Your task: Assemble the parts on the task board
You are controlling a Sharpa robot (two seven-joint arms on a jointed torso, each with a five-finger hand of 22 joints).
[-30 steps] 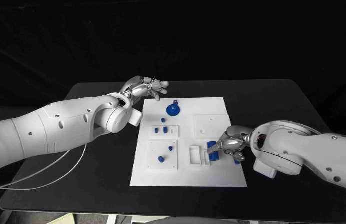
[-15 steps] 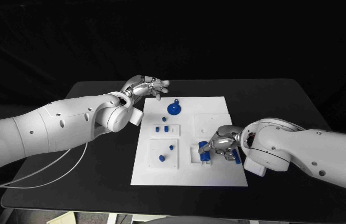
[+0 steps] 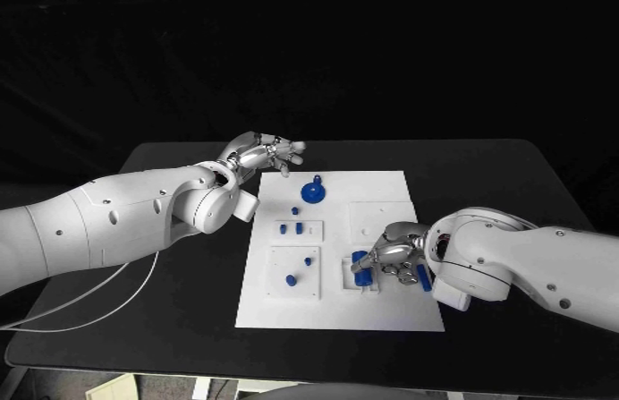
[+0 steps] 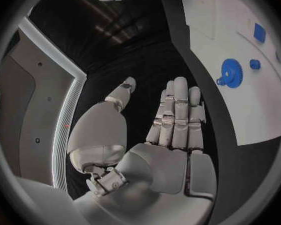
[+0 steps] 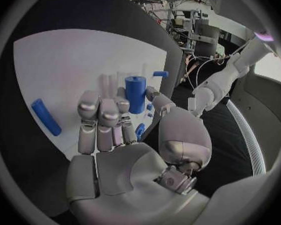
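Observation:
The white task board (image 3: 387, 194) lies in the middle of the black table. My right hand (image 3: 394, 255) is low over its near right part and pinches a blue cylinder (image 3: 362, 271) on its side between thumb and fingers (image 5: 100, 110). The cylinder (image 5: 135, 94) is held over a white slotted fixture (image 3: 350, 276). A blue bar (image 3: 423, 277) lies on the board beside this hand, also visible in the wrist view (image 5: 45, 116). My left hand (image 3: 266, 154) hovers open, fingers apart, off the board's far left corner. A blue gear (image 3: 312, 191) sits on the far part of the board (image 4: 230, 73).
Small blue pegs stand in a plate (image 3: 292, 229) left of centre, and two more (image 3: 291, 281) sit in a square plate at the near left. A raised white square (image 3: 382, 214) lies right of centre. Bare black table (image 3: 503, 185) surrounds the board.
My right hand has carried the blue cylinder a short way leftward to the slotted fixture. The left hand has stayed where it was.

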